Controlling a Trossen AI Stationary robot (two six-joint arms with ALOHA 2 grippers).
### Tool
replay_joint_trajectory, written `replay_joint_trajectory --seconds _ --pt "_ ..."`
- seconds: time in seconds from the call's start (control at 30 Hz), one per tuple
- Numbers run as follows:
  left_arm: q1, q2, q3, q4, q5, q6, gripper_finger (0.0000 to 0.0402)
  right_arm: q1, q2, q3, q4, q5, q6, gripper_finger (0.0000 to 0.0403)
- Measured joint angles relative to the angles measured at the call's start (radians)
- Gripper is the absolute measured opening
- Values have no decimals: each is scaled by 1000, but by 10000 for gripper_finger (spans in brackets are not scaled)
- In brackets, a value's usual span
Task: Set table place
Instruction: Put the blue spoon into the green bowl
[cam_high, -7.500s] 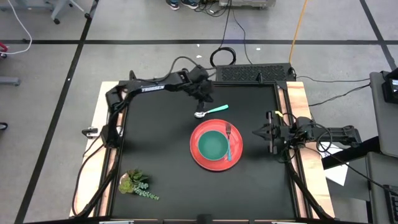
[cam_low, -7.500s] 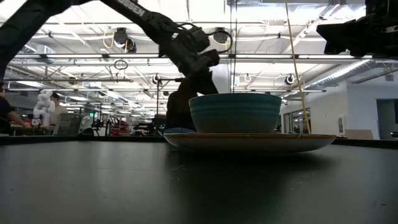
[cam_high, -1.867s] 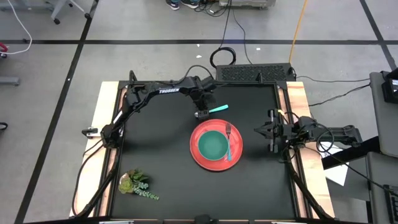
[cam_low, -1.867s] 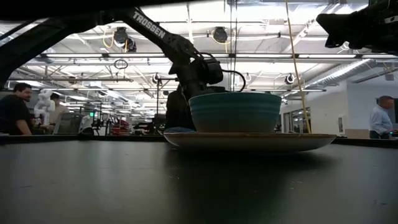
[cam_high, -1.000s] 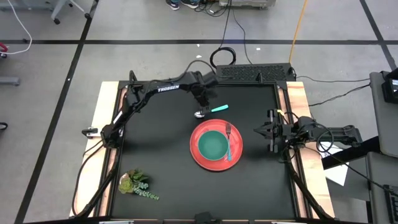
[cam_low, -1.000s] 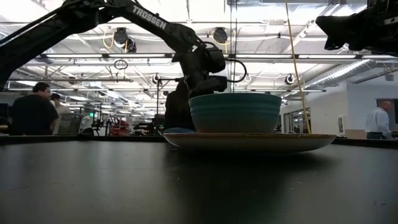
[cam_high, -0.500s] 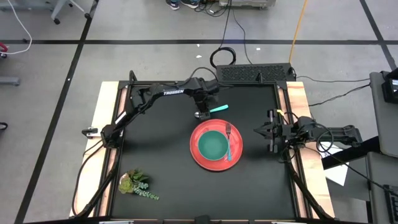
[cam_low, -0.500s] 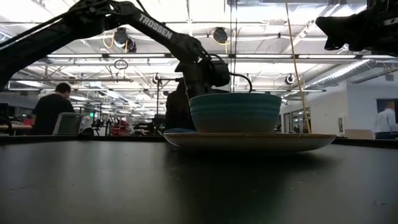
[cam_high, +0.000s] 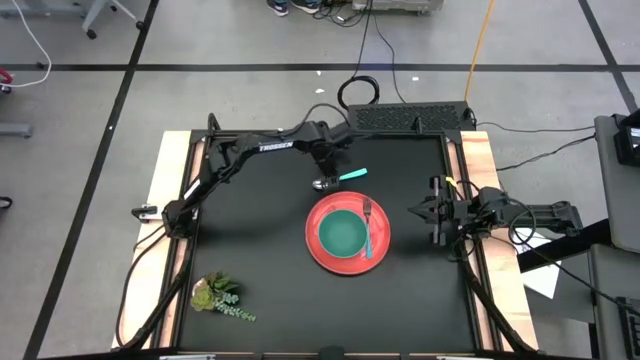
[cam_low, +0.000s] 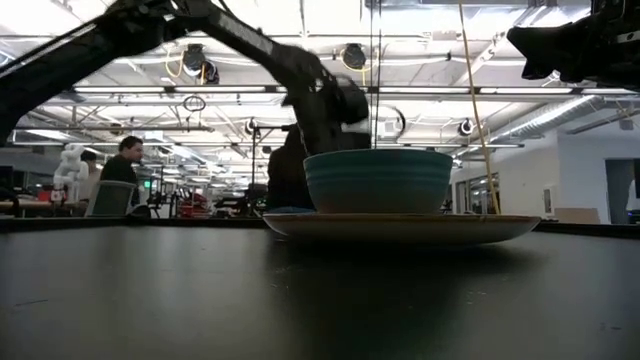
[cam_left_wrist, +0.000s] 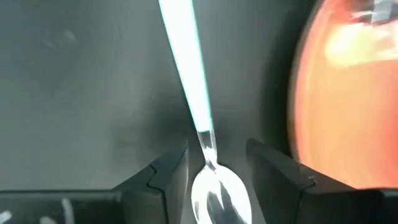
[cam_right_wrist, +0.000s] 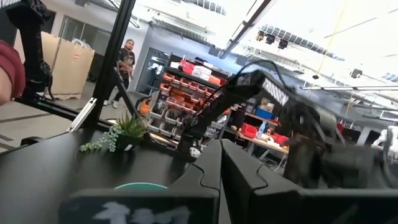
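**Spoon Lined Up Between Spread Fingers, Not Yet Gripped**

Plainly, the step in hand was the pickup of the spoon (cam_high: 338, 178). It lay flat on the table (cam_high: 250, 240) just beyond the far rim of the plate (cam_high: 347, 235), well apart from the plant sprig (cam_high: 220, 297) at the near left corner. The left hand (cam_high: 325, 170) hung over the spoon's metal end, its fingers (cam_left_wrist: 166, 177) apart, one on each side of the neck where handle met scoop. Whether the fingers touched the metal could not be told.

By my judgement, the next move called for the fingers to close on that thin neck, then a lift and a carry to a spot beside the plate.

The spoon's handle was a slim, smooth teal strip; its scoop was polished and mirror-bright. The plate was round, red and glossy, with the teal-green bowl (cam_high: 342, 234) seated in its middle and the fork (cam_high: 369, 226) resting on the plate at the bowl's right. The table top was matte black.

The right hand (cam_high: 434, 213) waited right of the plate, near the table's edge, fingers pressed together.
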Motion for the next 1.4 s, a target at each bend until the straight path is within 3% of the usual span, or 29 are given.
replay_joint_trajectory --seconds 0.33,0.57,0.77,1.17,1.4 --pt "-22 -160 4 12 -50 14 166 -1 8 0 15 0 25 0" --pt "-23 -173 4 6 -48 13 166 -1 8 0 15 0 57 0" --pt "-22 -189 2 7 -115 63 166 -1 8 0 16 0 59 0" --pt "-1 -517 4 8 -81 38 166 -1 9 0 8 0 58 0" --pt "26 -647 4 -17 -83 25 166 -1 9 0 8 0 58 0"
